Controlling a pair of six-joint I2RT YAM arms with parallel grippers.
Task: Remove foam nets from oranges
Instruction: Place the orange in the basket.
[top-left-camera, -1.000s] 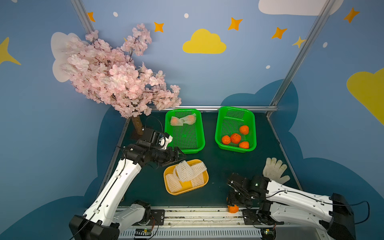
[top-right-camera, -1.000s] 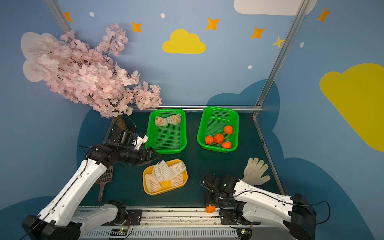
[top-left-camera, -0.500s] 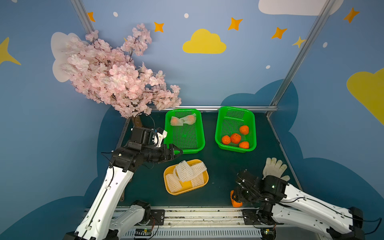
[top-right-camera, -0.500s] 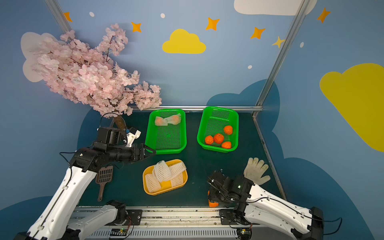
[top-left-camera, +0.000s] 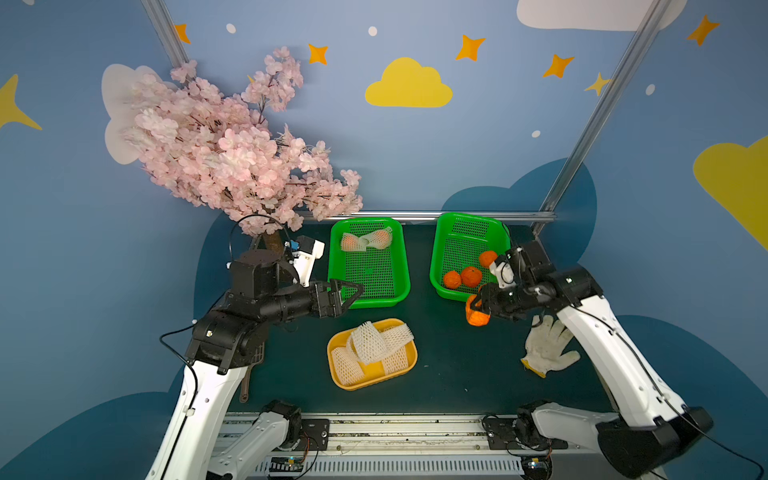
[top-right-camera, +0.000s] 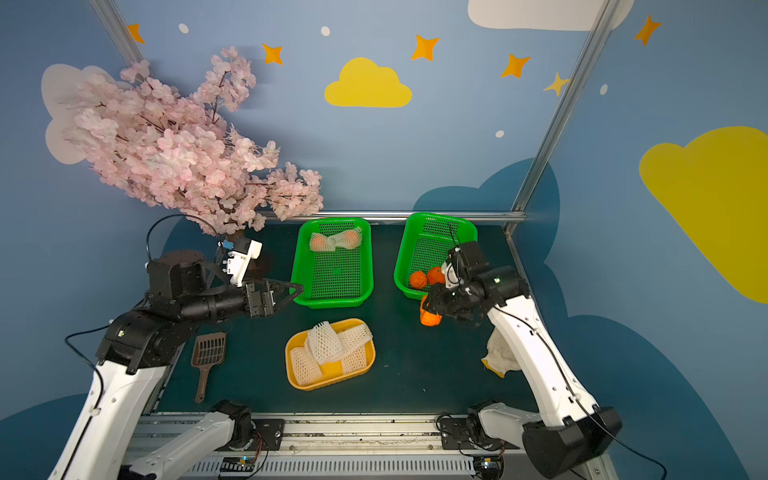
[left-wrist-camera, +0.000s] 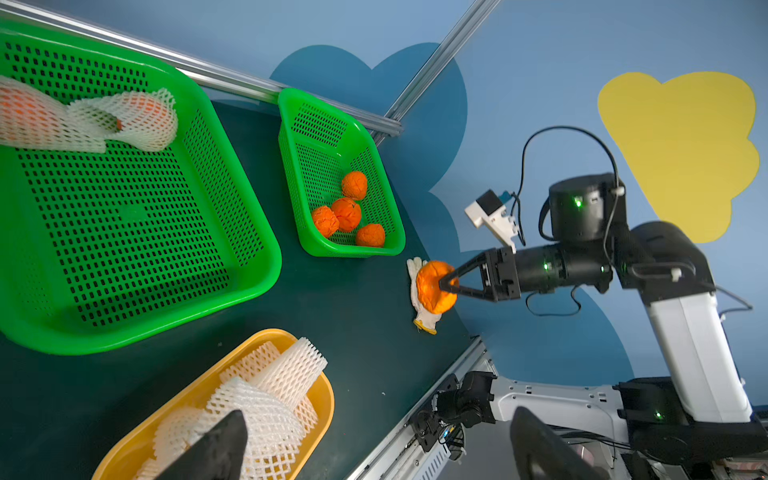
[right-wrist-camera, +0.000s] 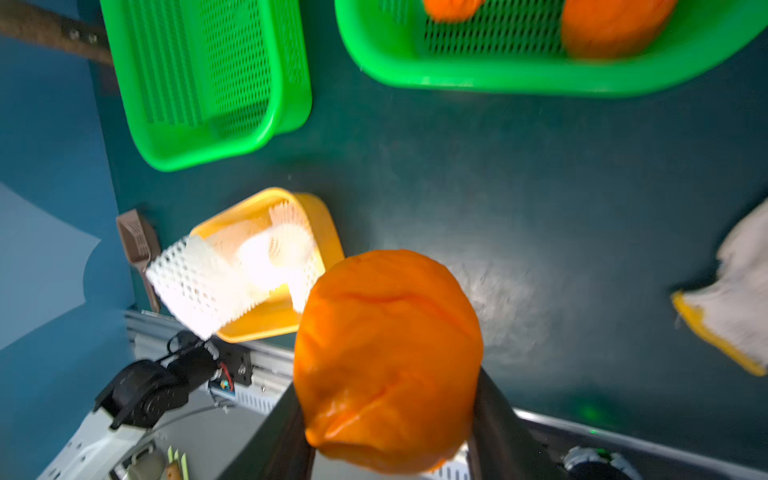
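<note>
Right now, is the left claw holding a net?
No, the left claw is open and empty; the nets lie in the tray.

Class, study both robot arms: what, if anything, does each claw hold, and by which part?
The right claw holds a bare orange, gripped on two opposite sides. The left claw is open and holds nothing.

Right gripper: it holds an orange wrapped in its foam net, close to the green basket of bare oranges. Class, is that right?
No. The right wrist view shows the orange in the right gripper bare, not wrapped. It is close to the green basket of bare oranges.
</note>
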